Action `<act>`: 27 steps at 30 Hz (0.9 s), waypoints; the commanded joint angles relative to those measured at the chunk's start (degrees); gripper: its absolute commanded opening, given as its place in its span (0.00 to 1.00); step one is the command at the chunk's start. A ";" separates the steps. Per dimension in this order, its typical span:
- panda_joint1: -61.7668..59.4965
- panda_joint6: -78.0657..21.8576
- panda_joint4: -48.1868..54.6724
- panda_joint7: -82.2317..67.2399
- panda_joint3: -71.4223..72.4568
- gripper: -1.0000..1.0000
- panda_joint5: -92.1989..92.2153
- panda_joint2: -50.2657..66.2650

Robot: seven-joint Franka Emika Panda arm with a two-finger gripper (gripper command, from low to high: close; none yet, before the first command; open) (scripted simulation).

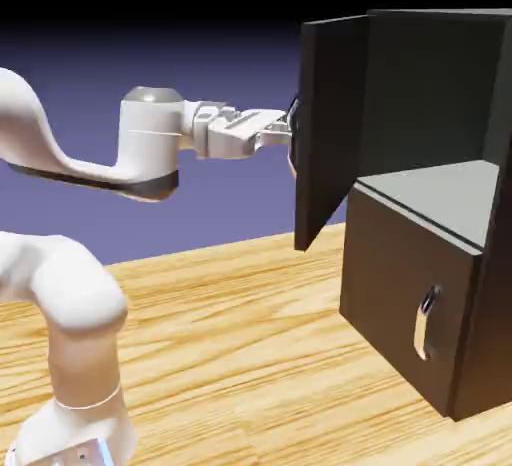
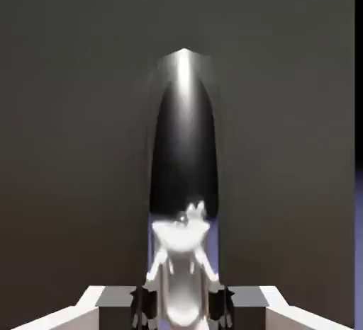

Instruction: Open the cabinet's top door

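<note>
The top door (image 1: 330,129) of the cabinet (image 1: 425,224) stands swung partly open on the upper part, showing the grey shelf (image 1: 440,194) inside, above the closed lower panel (image 1: 400,299) and the wooden counter (image 1: 230,324). At its outer face, the fingers (image 2: 181,307) are closed on the curved silver handle (image 2: 183,144), pinching it between them.

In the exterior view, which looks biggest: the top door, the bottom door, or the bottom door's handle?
1. bottom door
2. top door
3. bottom door's handle, clearly smallest
</note>
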 commanded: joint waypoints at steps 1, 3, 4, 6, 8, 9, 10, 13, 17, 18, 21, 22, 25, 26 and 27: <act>0.13 -2.37 0.55 -0.06 2.09 0.00 2.32 0.59; 0.18 -7.04 2.03 0.05 6.24 0.00 6.65 2.14; 0.07 -9.41 2.96 0.19 8.32 0.00 8.72 3.11; -0.44 -14.22 5.20 0.61 12.47 0.00 12.66 5.39; -1.41 -19.13 7.94 1.21 16.62 0.00 16.29 8.09; -2.11 -21.54 9.46 1.55 18.70 0.00 17.97 9.53; -2.92 -23.98 11.09 1.93 20.77 0.00 19.55 11.04; -5.92 -31.46 16.53 3.30 26.94 0.00 23.61 16.00; -11.31 -41.22 24.47 5.50 35.24 0.00 27.45 22.99; -12.80 -43.61 26.48 6.13 37.32 0.00 28.12 24.78; -17.45 -50.44 32.28 8.14 43.55 0.00 29.47 30.06; -19.03 -52.58 34.09 8.84 45.62 0.00 29.73 31.78; -23.79 -58.51 38.99 11.02 51.85 0.00 30.05 36.71; -25.37 -60.32 40.43 11.76 53.93 0.00 30.03 38.28; -26.88 -62.12 41.78 12.56 56.00 0.00 29.92 39.91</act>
